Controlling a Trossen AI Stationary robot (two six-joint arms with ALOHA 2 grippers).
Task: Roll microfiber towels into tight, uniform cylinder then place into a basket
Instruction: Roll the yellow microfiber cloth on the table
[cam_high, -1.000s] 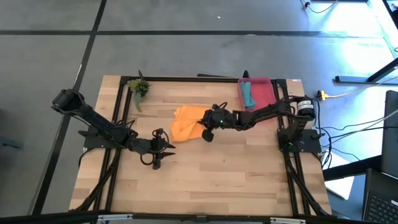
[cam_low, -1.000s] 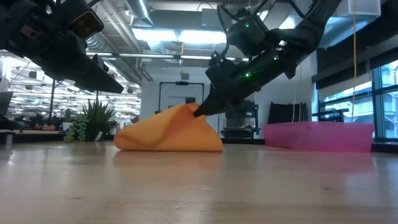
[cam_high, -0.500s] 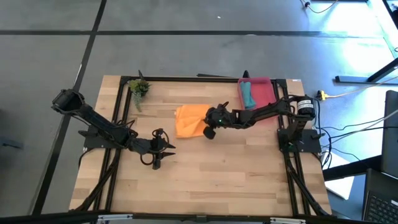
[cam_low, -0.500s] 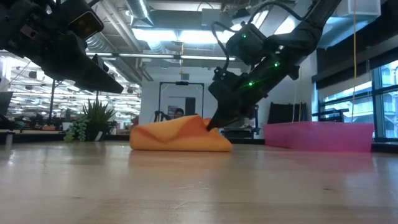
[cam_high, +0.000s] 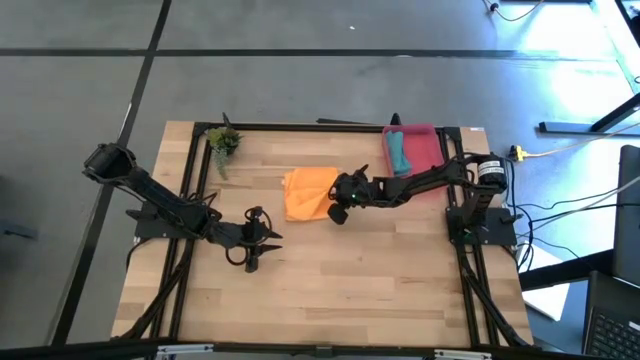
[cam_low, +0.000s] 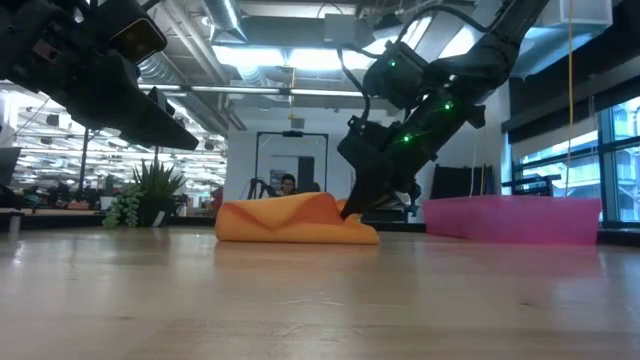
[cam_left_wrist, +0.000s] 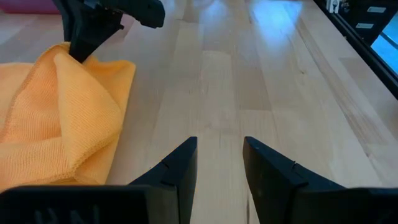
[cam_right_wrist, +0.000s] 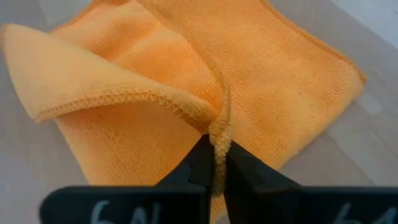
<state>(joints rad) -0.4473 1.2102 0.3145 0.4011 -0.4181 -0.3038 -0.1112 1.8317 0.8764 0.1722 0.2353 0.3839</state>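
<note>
Right gripper is pinching a fold of the orange towel, jaws clamped tight on the cloth with a bunched ridge of fabric squeezed between the fingertips. The towel is sitting crumpled and partly folded over itself near the middle of the table, toward the far side, with its right edge at the gripper. In the low view the right gripper is angling down onto the towel's right end, close to the tabletop.

Teal towel is lying rolled inside the red-pink basket at the far right corner.

Left gripper is idling over bare wood left of centre, near side, jaws slightly apart and gripping nothing; its fingers are framing empty tabletop.

Small green plant is sitting at the far left corner.
</note>
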